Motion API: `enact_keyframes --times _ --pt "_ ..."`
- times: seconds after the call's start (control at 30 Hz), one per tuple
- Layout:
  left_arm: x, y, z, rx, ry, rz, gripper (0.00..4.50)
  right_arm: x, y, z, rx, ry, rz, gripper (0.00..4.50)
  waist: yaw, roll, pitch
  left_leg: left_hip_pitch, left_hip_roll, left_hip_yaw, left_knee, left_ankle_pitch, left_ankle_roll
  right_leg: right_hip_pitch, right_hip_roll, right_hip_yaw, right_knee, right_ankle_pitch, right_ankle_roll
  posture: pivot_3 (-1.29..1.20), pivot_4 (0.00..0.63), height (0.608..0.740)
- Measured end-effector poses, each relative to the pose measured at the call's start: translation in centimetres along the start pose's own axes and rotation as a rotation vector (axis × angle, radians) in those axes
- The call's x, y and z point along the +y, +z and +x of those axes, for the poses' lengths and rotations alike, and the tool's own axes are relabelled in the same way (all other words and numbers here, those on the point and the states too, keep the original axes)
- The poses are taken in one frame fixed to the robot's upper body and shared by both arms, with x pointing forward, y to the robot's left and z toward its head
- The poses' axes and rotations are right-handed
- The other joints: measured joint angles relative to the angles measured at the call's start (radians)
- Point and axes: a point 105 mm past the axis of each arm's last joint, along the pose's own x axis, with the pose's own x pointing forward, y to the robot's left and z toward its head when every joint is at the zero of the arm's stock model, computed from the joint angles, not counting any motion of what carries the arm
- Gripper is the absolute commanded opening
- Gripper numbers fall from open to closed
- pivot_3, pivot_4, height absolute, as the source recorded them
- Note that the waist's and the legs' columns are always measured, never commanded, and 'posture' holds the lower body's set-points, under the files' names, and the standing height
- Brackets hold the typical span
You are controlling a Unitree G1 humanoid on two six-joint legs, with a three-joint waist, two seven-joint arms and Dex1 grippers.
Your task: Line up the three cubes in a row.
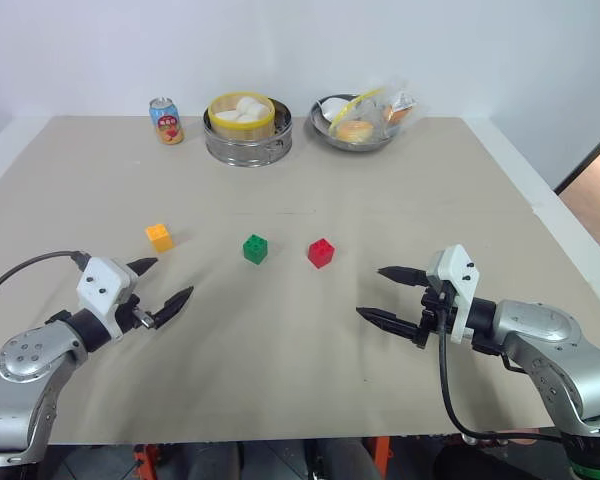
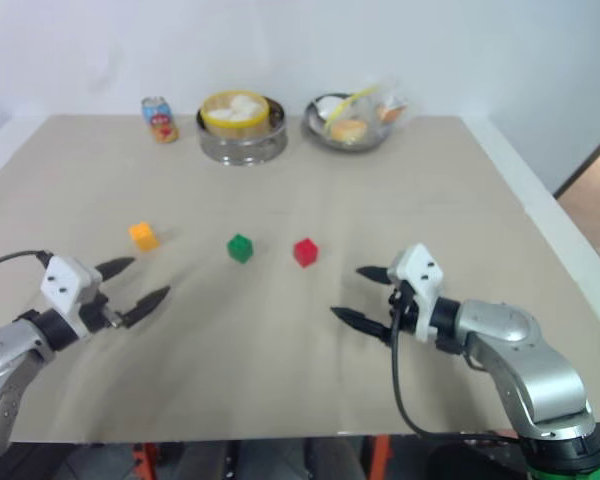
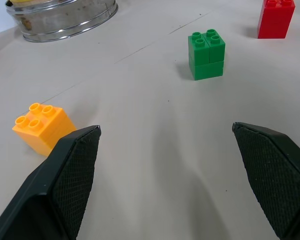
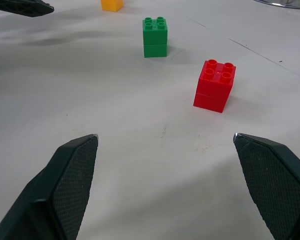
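Three studded cubes stand apart on the tan table: an orange-yellow cube at the left, a green cube in the middle and a red cube to its right. My left gripper hovers open just short of the orange-yellow cube, holding nothing. My right gripper is open and empty, nearer than the red cube and to its right, pointing toward the cubes. The green cube shows beyond the red one in the right wrist view.
At the table's far edge stand a drink can, a steel steamer with a yellow rim and a metal bowl of wrapped food. The table's right edge drops off toward the floor.
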Motion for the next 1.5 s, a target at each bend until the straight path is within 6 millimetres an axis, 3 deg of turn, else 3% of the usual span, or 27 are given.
enact_keyframes --times 0.7,0.87,0.97,1.23,1.5 --pt "-1.3 -0.2 -0.1 -0.019 -0.083 -0.011 4.36 0.0 0.3 1.0 -0.035 -0.036 -0.027 4.50 0.000 0.000 0.000 0.000 0.000 0.000 0.000 0.000 0.000 0.000 0.000 0.000 0.000 0.000 0.000 0.00 0.150 0.740" --pt "-1.5 0.3 0.1 -0.046 -0.091 -0.025 4.36 -0.4 1.4 1.9 -0.077 -0.062 -0.008 4.50 0.000 0.000 0.000 0.000 0.000 0.000 0.001 0.000 0.000 0.001 0.001 0.000 0.000 0.001 0.000 0.00 0.150 0.740" --pt "-2.5 1.7 0.8 -0.089 -0.156 -0.009 4.36 -0.3 2.6 4.2 -0.123 -0.073 0.031 4.50 -0.001 -0.001 0.000 0.001 0.001 0.000 0.001 0.000 0.000 0.001 0.001 0.001 0.000 0.001 0.000 0.00 0.150 0.740" --pt "-5.3 2.1 1.3 -0.067 -0.347 -0.022 4.36 -2.3 3.5 8.9 -0.089 -0.263 0.131 4.50 -0.002 -0.001 -0.001 0.000 0.002 0.001 0.000 0.000 0.000 -0.001 0.003 0.002 0.001 0.001 0.000 0.00 0.150 0.740" --pt "-6.2 2.3 1.7 -0.058 -0.405 -0.023 4.36 -3.8 2.7 10.6 -0.006 -0.443 0.127 4.50 -0.002 -0.001 -0.001 0.000 0.002 0.001 0.000 0.000 0.000 -0.001 0.003 0.003 0.001 0.002 0.000 0.00 0.150 0.740"
